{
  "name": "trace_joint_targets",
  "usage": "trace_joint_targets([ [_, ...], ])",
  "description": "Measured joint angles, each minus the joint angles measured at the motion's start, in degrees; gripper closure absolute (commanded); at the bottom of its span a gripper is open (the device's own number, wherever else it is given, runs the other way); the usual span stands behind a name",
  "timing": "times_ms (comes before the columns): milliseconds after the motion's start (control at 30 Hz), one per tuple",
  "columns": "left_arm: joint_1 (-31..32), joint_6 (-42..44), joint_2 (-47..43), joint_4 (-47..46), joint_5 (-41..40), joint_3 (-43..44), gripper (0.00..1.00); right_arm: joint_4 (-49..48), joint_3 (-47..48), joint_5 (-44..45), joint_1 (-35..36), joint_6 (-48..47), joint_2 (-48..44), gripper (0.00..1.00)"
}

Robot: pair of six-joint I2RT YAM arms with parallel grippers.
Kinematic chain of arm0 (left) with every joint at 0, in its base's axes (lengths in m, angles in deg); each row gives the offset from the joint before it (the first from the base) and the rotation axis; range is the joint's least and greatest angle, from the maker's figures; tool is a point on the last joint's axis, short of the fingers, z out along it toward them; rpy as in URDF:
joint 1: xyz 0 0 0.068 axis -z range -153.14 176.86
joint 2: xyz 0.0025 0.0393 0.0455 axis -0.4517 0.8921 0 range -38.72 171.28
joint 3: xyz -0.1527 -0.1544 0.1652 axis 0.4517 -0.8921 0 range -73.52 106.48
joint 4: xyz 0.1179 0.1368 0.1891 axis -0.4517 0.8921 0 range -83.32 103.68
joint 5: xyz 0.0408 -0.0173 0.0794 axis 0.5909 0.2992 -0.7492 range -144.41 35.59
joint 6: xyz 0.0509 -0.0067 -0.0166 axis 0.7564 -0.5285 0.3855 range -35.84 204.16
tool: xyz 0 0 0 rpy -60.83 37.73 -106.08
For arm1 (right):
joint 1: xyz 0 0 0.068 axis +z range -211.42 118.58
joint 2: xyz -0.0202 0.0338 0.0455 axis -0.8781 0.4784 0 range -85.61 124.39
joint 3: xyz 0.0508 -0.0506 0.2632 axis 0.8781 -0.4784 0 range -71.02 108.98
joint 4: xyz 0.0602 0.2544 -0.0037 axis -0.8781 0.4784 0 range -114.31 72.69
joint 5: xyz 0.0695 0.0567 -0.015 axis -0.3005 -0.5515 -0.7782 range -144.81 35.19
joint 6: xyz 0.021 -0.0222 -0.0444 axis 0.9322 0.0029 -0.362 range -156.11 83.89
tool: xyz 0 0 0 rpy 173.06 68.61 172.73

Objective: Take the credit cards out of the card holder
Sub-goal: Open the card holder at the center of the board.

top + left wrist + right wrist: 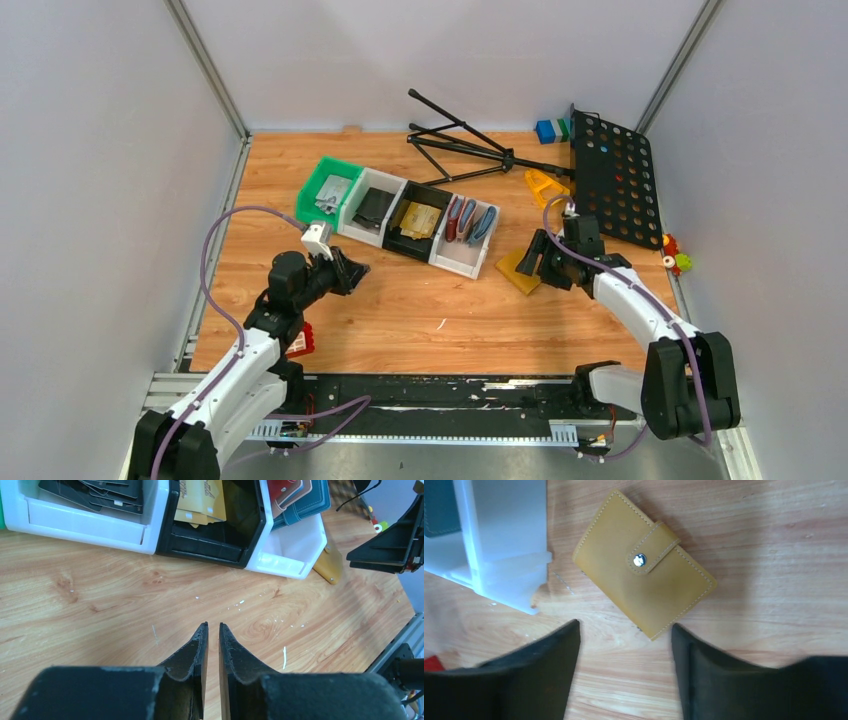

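The card holder [644,575] is a mustard-yellow wallet lying closed on the wood, its strap snapped on a round stud [639,560]. In the top view the holder [515,270] lies right of the white end bin. Any cards inside it are hidden. Gold-tan cards [200,500] lie in the black bin [420,222]. My right gripper [624,626] is open and empty, just above the holder's near corner without touching it [540,262]. My left gripper [211,626] is shut and empty over bare wood in front of the bins [348,270]. The holder's edge shows in the left wrist view [330,562].
A row of bins runs across the middle: green [328,188], white with black cards [372,207], black, and white with red and blue wallets [470,232]. A folded black stand [470,150] and a perforated black plate [612,180] lie at the back right. A red item [301,340] sits by the left arm.
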Motion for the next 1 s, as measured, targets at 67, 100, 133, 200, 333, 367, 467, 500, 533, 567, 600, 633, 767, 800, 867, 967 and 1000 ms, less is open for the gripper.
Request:
trace_joint_targets([
  [67, 0.00, 0.00, 0.00, -0.28, 0.11, 0.00, 0.80, -0.15, -0.55, 0.85, 0.00, 0.83, -0.09, 0.18],
  [100, 0.00, 0.00, -0.04, -0.44, 0.15, -0.02, 0.80, -0.31, -1.11, 1.33, -0.02, 1.29, -0.15, 0.18],
  [133, 0.00, 0.00, -0.11, -0.57, 0.17, -0.04, 0.80, -0.55, -1.88, 1.66, -0.09, 1.70, -0.22, 0.19],
  [200, 0.00, 0.00, -0.22, -0.70, 0.15, -0.07, 0.80, -1.60, -3.61, 1.84, -0.44, 2.78, -0.17, 0.20],
  [333, 0.00, 0.04, -0.26, -0.87, 0.13, -0.07, 0.80, -4.85, -6.40, 0.94, -2.10, 5.77, 1.51, 0.33],
  [367, 0.00, 0.07, -0.26, -0.87, 0.13, -0.07, 0.80, -6.73, -6.60, 0.74, -2.54, 6.38, 1.92, 0.37],
  [467, 0.00, 0.20, -0.26, -0.87, 0.11, -0.09, 0.80, -10.56, -6.86, 0.22, -3.13, 8.55, 3.96, 0.60],
  [500, 0.00, 0.20, -0.26, -0.90, 0.04, -0.09, 0.80, -11.37, -7.08, 0.28, -3.13, 9.09, 4.42, 0.70],
  [533, 0.00, 0.20, -0.26, -0.87, -0.02, -0.09, 0.80, -11.98, -7.34, 0.42, -3.13, 9.68, 4.63, 0.86],
  [567, 0.00, 0.22, -0.26, -0.87, -0.04, -0.09, 0.80, -12.28, -7.58, 0.66, -3.13, 10.29, 4.79, 0.98],
  [600, 0.00, 0.22, -0.26, -0.87, -0.07, -0.09, 0.80, -12.61, -7.80, 0.92, -3.15, 10.91, 4.83, 1.00],
  [633, 0.00, 0.24, -0.26, -0.87, -0.07, -0.09, 0.80, -13.31, -7.85, 0.85, -3.23, 11.41, 4.68, 1.00],
  [767, 0.00, 0.35, -0.26, -0.87, -0.24, -0.22, 0.79, -14.56, -7.82, 1.01, -3.78, 11.91, 4.37, 1.00],
  [800, 0.00, 0.37, -0.26, -0.90, -0.26, -0.28, 0.79, -14.56, -7.82, 1.03, -3.78, 11.80, 4.26, 1.00],
  [867, 0.00, 0.39, -0.26, -0.85, -0.26, -0.39, 0.79, -14.47, -7.82, 1.22, -3.78, 11.23, 3.56, 1.00],
  [967, 0.00, 0.42, -0.26, -0.90, -0.24, -0.44, 0.78, -14.12, -7.82, 0.96, -3.85, 9.49, 1.66, 1.00],
  [1000, 0.00, 0.42, -0.26, -0.90, -0.24, -0.44, 0.78, -13.92, -7.82, 0.48, -3.89, 8.81, 0.92, 1.00],
])
